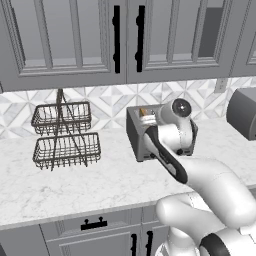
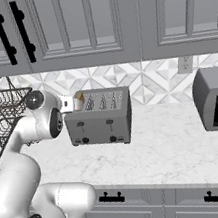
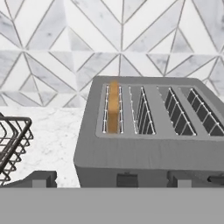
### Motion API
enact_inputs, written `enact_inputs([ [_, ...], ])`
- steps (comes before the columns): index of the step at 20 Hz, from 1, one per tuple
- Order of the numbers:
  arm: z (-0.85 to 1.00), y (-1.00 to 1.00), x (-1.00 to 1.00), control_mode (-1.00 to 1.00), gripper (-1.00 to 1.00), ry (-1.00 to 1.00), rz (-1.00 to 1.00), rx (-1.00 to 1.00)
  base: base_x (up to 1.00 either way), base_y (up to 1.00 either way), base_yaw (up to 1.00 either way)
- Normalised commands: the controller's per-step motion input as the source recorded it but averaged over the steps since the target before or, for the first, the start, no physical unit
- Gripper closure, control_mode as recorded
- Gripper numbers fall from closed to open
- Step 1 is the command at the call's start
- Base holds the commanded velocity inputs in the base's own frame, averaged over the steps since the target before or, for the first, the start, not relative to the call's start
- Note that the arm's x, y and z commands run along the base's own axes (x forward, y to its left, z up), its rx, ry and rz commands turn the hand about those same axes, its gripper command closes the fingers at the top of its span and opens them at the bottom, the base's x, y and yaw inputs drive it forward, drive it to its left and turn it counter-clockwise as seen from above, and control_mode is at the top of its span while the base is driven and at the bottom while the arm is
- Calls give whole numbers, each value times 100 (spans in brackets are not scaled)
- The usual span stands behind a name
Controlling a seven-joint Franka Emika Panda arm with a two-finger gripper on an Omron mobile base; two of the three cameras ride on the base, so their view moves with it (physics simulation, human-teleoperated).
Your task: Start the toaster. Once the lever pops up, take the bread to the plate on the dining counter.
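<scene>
Fingers (image 3: 109,177) spread before toaster (image 3: 148,135), bread (image 3: 113,109) in leftmost slot

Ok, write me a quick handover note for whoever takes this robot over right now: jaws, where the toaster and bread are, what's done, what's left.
Gripper: jaws open, holding nothing, hovering in front of the toaster.
Toaster: on the marble worktop against the tiled wall, between the wire basket rack and a rounded dark appliance.
Bread: standing in the toaster's leftmost slot, top edge poking out.
Done: arm brought up to the toaster.
Left: press the lever, wait for it to pop up, lift the bread out, carry it to the plate on the dining counter.
</scene>
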Motion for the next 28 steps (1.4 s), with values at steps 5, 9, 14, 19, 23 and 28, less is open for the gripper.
enact_inputs([
  [5,0,0,55,-100,-100,3,0,1,0,0,0],
  [9,-11,0,44,-100,-100,0,0,0,0,0,0],
  [14,-23,0,37,-100,-100,0,0,0,0,0,0],
  [19,-34,0,31,-100,-100,0,0,0,0,0,0],
  [23,-12,0,39,-100,-100,1,0,0,0,0,0],
  [28,-8,0,36,-100,-100,4,0,0,0,0,0],
])
